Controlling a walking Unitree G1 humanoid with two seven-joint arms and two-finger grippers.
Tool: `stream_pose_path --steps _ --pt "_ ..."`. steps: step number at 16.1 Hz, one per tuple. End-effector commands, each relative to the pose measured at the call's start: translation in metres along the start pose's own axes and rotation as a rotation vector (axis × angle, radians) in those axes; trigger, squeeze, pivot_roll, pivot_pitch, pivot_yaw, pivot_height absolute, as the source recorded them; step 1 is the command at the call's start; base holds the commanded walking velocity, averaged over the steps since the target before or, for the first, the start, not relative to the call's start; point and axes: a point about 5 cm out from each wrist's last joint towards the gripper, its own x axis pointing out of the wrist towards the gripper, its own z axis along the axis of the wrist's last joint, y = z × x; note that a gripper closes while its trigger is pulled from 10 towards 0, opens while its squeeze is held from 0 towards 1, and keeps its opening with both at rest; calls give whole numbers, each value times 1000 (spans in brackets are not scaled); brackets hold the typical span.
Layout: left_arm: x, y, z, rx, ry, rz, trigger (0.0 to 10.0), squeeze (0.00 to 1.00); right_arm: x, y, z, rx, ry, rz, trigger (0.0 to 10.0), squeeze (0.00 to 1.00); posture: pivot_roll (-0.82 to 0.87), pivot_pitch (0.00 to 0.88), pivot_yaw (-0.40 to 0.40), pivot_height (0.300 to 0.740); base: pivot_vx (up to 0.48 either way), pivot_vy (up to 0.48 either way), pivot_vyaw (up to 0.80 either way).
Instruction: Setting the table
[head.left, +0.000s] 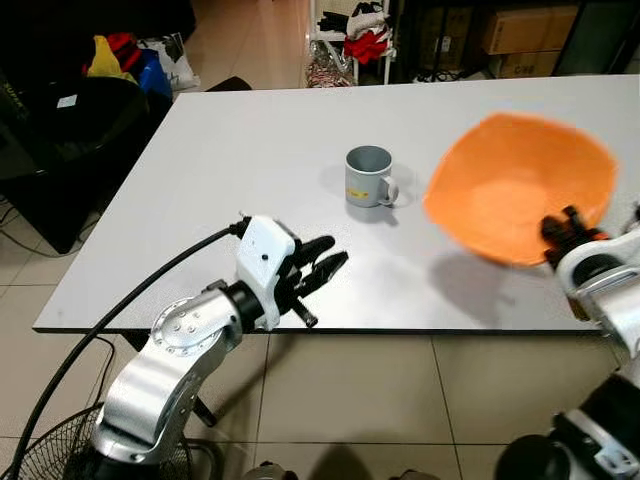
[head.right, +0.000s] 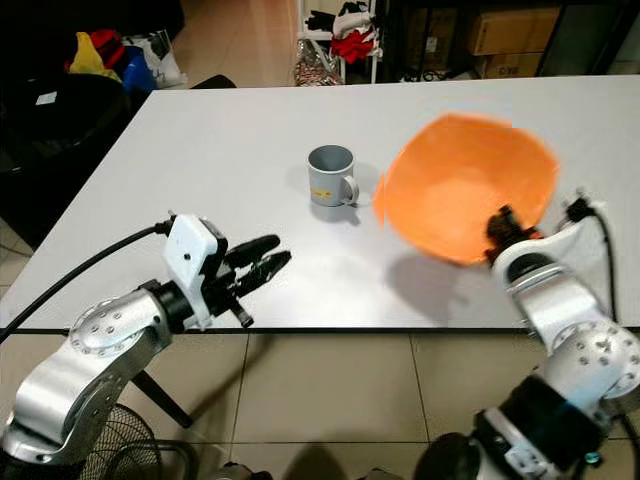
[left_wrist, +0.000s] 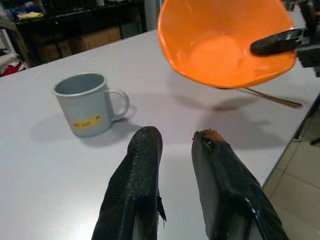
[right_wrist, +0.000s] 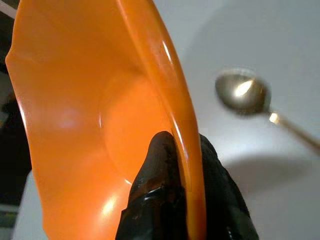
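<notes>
My right gripper (head.left: 562, 232) is shut on the near rim of an orange bowl (head.left: 520, 185), which hangs tilted above the right side of the white table (head.left: 230, 150). Under the bowl a gold spoon (right_wrist: 245, 93) lies on the tabletop. A grey mug (head.left: 368, 177) with a yellow label stands upright mid-table, its handle toward the bowl. My left gripper (head.left: 325, 262) hovers over the table's near edge, open with nothing between its fingers (left_wrist: 142, 165), pointing toward the mug.
The table's near edge (head.left: 300, 330) runs just under my left wrist, with tiled floor below. A dark chair and coloured bags (head.left: 110, 60) stand off the far left corner. Shelves with boxes (head.left: 520, 30) line the back wall. A fan (head.left: 40, 450) stands at lower left.
</notes>
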Motion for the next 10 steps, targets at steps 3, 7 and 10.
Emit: stream_pose_path --steps 3,7,10 --pt "2 6 4 6 -39 71 10000 824 5 4 6 -28 -12 31 10000 0 -12 28 83 740 0 0 0" --pt "5 25 5 13 -71 315 10000 0 -6 10 4 -263 -121 8 10000 0 -12 35 78 740 0 0 0" --pt "1 24 -4 6 -62 349 10000 0 -30 13 -5 -426 -267 -6 10000 0 -18 40 76 740 0 0 0"
